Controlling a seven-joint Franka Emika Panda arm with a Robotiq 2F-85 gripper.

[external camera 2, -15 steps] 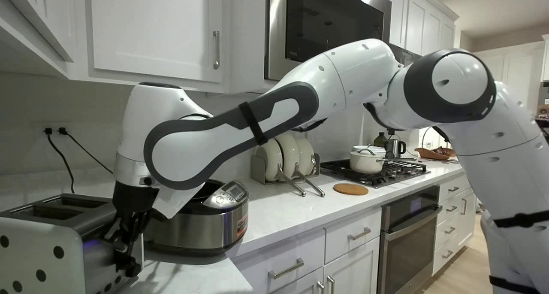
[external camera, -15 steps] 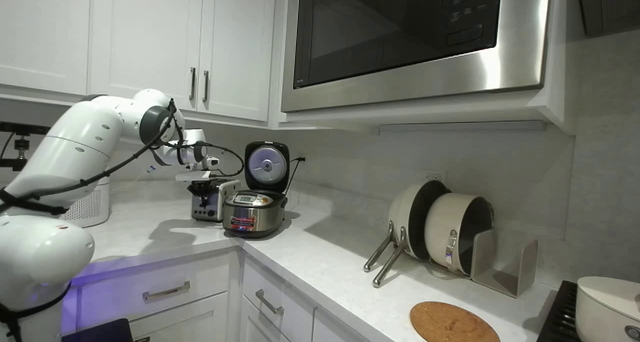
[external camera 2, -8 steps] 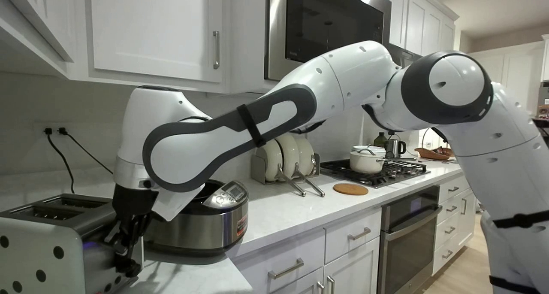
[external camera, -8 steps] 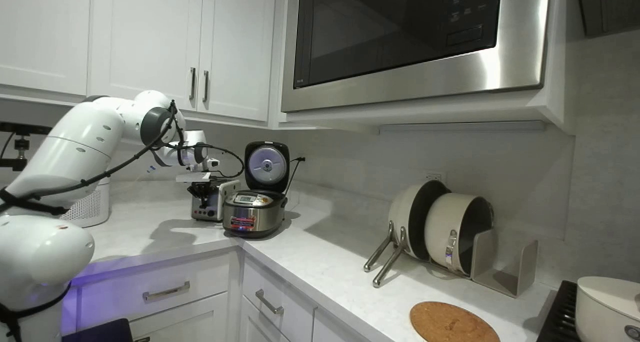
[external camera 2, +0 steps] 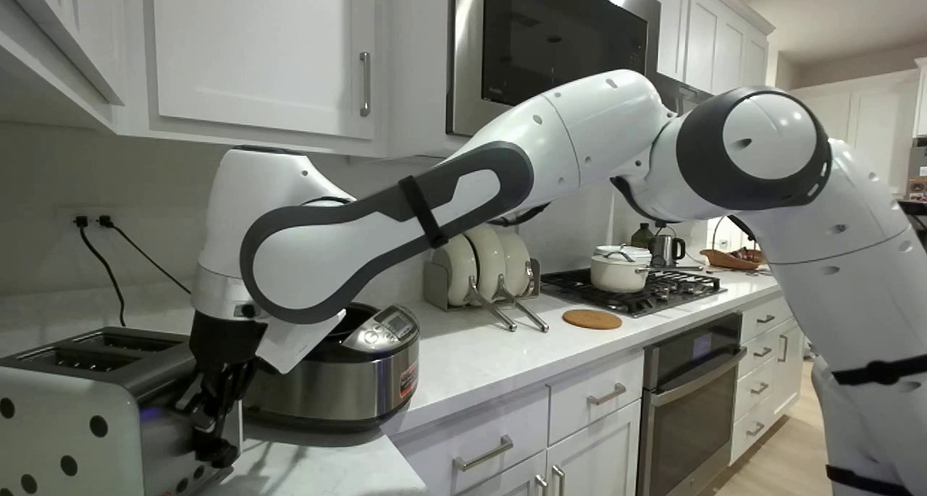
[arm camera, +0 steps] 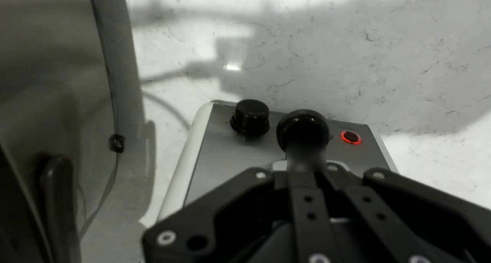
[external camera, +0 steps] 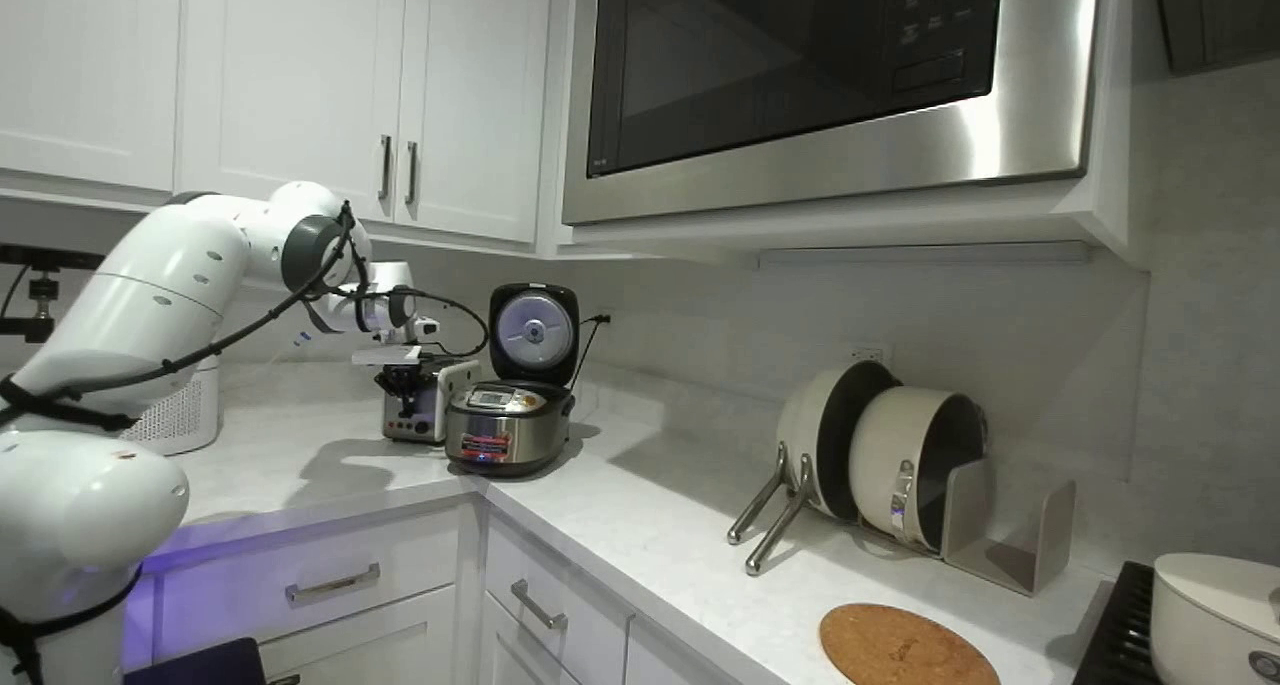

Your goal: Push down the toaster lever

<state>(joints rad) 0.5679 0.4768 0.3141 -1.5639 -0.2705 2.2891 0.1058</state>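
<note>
The toaster [external camera 2: 58, 431] stands on the counter, with white dotted sides and a grey front; it also shows in an exterior view [external camera: 430, 420], partly behind the gripper. In the wrist view its front [arm camera: 222, 159] carries a black dial [arm camera: 251, 115], a round black lever knob [arm camera: 303, 121] and a button ringed in red light [arm camera: 351, 137]. The lever knob sits low, about level with the dial and button. My gripper [arm camera: 307, 161] is shut, pointing down along the toaster front, fingertips over the lever knob and seemingly touching it. The gripper also shows in an exterior view [external camera 2: 210, 416].
The round silver cooker [external camera 2: 326, 387] stands close beside the toaster and gripper, its black lid [external camera: 535, 330] raised. A white perforated container [external camera: 180, 410] stands on the counter. Upper cabinets [external camera 2: 261, 47] hang above. Pans in a rack [external camera: 900, 455] stand farther along.
The arm and gripper have moved slightly down along the toaster front, then stayed still. A red glow has appeared low on the toaster front in an exterior view.
</note>
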